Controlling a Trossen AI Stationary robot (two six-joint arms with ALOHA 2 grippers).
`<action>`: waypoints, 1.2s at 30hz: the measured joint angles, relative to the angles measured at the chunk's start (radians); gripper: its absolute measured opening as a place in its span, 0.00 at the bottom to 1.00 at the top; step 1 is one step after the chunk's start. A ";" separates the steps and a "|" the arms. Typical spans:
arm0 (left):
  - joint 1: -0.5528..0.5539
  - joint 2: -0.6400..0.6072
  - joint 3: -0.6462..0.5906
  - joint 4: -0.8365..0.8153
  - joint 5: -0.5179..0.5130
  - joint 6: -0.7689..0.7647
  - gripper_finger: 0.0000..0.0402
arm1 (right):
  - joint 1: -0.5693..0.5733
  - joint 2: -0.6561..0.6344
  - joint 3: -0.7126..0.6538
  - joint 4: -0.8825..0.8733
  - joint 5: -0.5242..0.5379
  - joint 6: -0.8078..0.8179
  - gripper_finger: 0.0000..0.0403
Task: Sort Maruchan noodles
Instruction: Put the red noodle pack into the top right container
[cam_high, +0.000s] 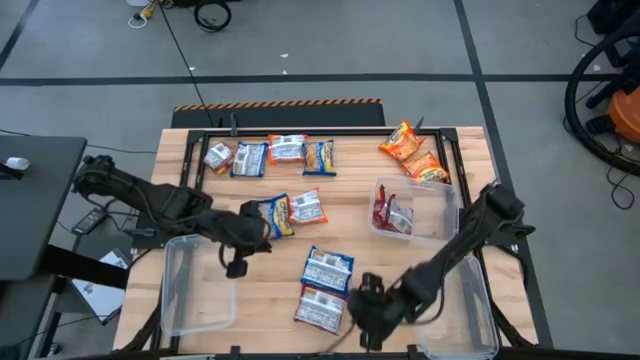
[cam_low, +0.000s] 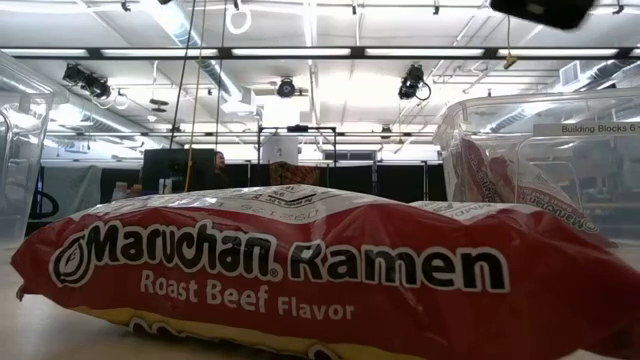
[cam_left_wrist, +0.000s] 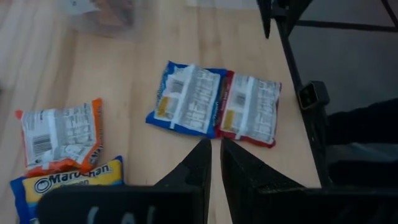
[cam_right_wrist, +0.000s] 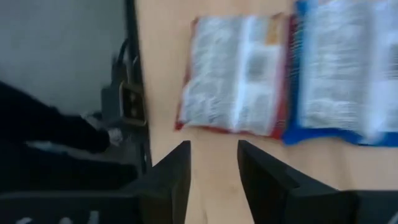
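We look down on a pale wooden surface standing on a grey concrete floor crossed by dark seams. A black-and-orange striped strip lies along the surface's twelve o'clock edge, a black desk sits at nine o'clock, and cables trail at twelve. At table height we see a white ceiling with long strip lights, hanging black fixtures, and dark partitions far behind.

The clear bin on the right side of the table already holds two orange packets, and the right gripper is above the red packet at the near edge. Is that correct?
Not quite. In the high view the packets in the right bin are red, not orange. The right gripper, fingers apart, is indeed near the red packet.
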 joint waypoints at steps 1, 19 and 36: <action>-0.012 0.000 0.000 0.000 -0.006 0.000 0.10 | 0.010 0.022 0.000 0.028 -0.002 -0.037 0.38; -0.044 0.000 0.000 0.000 -0.066 0.023 0.10 | 0.051 0.241 0.000 0.121 0.273 -0.903 0.49; 0.009 0.001 -0.001 0.005 -0.109 -0.030 0.10 | 0.038 0.274 -0.003 0.236 0.286 -1.254 0.48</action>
